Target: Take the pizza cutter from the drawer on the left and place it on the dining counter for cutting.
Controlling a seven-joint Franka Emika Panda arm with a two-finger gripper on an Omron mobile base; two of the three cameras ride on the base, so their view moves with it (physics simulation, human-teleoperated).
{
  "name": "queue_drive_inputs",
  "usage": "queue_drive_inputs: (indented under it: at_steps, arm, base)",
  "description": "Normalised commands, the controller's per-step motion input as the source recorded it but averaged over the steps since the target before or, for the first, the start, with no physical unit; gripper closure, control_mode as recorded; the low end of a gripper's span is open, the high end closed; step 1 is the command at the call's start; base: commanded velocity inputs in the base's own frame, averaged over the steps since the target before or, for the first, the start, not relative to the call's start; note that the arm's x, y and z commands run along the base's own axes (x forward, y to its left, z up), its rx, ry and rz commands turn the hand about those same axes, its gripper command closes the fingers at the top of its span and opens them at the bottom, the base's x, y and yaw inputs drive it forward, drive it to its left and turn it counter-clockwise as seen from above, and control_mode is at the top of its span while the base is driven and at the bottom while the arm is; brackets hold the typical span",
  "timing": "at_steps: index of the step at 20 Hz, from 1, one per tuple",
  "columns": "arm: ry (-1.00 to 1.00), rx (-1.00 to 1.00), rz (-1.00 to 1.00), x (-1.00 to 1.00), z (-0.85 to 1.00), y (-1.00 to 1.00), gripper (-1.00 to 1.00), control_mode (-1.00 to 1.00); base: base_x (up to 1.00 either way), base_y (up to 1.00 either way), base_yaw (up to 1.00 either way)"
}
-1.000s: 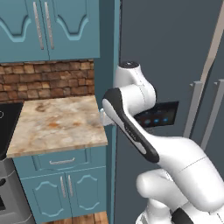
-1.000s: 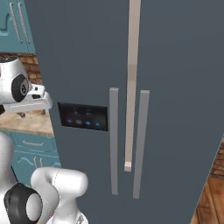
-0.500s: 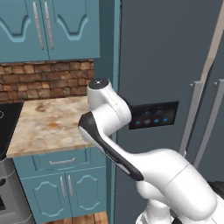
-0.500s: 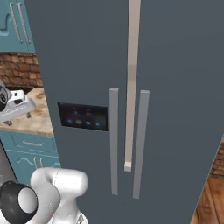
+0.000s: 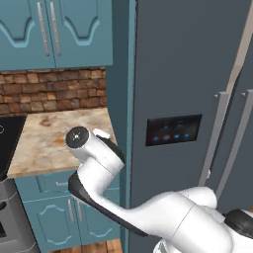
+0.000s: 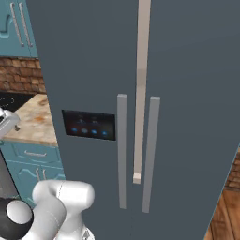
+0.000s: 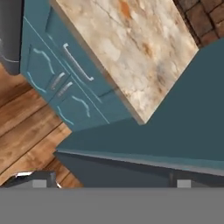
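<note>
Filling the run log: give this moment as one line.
phase: reaching | teal drawer with silver bar handle: shut | marbled beige stone slab: bare | gripper: open, holding nothing

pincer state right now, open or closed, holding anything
Pincer: open, jaws wide apart, holding nothing; it looks down on the closed drawer under the marbled counter.

Across the 3 moments the arm (image 5: 99,168) has swung left and down, away from the fridge (image 5: 197,74): its upper joint, once level with the fridge's display panel (image 5: 173,130), now sits over the marbled counter slab (image 5: 44,138), above the closed drawer (image 7: 72,59).
</note>
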Motion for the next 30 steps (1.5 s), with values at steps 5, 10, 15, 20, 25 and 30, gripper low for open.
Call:
queue_drive_inputs:
  at_steps: [5,10,15,20,25,30]
  arm:
    - [-0.07,-0.25,0.13,0.00,-0.36,0.62,-1.00,-1.00]
    - [-0.10,-0.20,0.10,0.01,-0.46,0.29,-1.00,-1.00]
    - [-0.14,-0.17,0.09,0.01,-0.41,0.00,-1.00,-1.00]
    - [-0.14,-0.13,0.09,0.00,-0.39,0.00,-1.00,-1.00]
    - [-0.13,-0.11,0.05,0.00,-0.28,0.00,-1.00,-1.00]
    - [-0.08,-0.08,0.01,0.00,-0.19,0.01,-1.00,-1.00]
  base:
    - [0.00,0.00,0.00]
    - [0.00,0.00,0.00]
    - [0.00,0.00,0.00]
    - [0.00,0.00,0.00]
    - [0.00,0.00,0.00]
    - [0.00,0.00,0.00]
